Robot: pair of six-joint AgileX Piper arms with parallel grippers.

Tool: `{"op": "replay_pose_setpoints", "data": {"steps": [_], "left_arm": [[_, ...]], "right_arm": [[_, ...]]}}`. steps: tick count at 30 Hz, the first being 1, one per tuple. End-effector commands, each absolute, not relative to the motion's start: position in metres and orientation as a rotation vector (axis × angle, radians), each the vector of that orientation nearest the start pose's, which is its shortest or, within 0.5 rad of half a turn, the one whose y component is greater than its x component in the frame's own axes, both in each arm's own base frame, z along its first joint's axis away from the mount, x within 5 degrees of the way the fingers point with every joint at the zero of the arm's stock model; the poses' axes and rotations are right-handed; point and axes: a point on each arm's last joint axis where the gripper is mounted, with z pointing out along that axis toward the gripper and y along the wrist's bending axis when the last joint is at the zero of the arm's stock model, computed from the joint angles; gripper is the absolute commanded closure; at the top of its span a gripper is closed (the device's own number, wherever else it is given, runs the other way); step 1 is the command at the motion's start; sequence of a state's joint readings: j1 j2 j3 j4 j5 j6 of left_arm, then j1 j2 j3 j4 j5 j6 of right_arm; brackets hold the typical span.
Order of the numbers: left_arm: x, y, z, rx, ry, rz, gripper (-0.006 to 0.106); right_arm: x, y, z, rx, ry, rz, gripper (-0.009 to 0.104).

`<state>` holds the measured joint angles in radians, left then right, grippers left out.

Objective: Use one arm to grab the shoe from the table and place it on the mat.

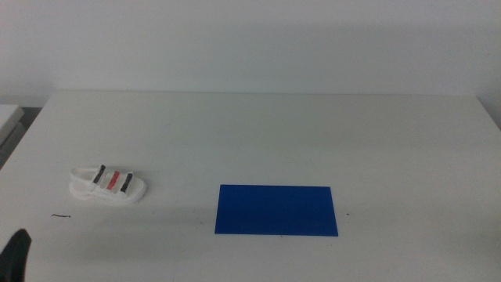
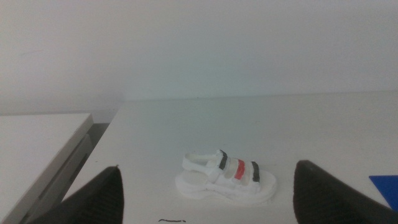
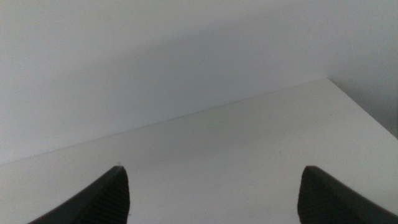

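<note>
The white sandal (image 1: 107, 185) lies on its sole at the left of the white table (image 1: 266, 133), with two dark straps and a red one between them. It also shows in the left wrist view (image 2: 226, 179), ahead of my left gripper (image 2: 208, 205), whose jaws stand wide apart and empty. In the middle view only a dark tip of the left gripper (image 1: 16, 252) shows at the bottom left corner, short of the sandal. The deep blue mat (image 1: 276, 209) lies flat in the middle front, right of the sandal. My right gripper (image 3: 214, 202) is open, empty, over bare table.
A second white surface (image 2: 37, 140) adjoins the table's left edge, with a gap between them. A small dark mark (image 1: 60, 215) lies on the table in front of the sandal. A white wall stands behind the table.
</note>
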<state>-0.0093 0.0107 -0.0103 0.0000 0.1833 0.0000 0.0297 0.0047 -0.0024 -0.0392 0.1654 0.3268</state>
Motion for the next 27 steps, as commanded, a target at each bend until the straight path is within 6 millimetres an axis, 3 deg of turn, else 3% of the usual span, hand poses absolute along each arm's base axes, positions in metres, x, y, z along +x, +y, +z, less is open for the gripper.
{"op": "replay_pose_setpoints", "data": {"steps": [1, 7, 13, 19, 27], "left_arm": [[0.058, -0.001, 0.212, 0.004, 1.662, -0.014, 0.008], [0.076, -0.001, 0.261, 0.002, 1.687, -0.015, 0.008], [0.118, -0.003, 0.308, -0.071, 1.771, -0.106, 0.008], [0.159, -0.004, 0.329, -0.096, 1.841, -0.121, 0.008], [0.196, -0.004, 0.343, -0.051, 2.001, -0.074, 0.008]], "right_arm": [[0.056, 0.001, 0.199, 0.207, 1.632, 0.230, 0.016], [0.056, 0.001, 0.199, 0.207, 1.632, 0.230, 0.016], [0.056, 0.001, 0.199, 0.207, 1.632, 0.230, 0.016], [0.056, 0.001, 0.199, 0.207, 1.632, 0.230, 0.016], [0.056, 0.001, 0.199, 0.207, 1.632, 0.230, 0.016]]}}
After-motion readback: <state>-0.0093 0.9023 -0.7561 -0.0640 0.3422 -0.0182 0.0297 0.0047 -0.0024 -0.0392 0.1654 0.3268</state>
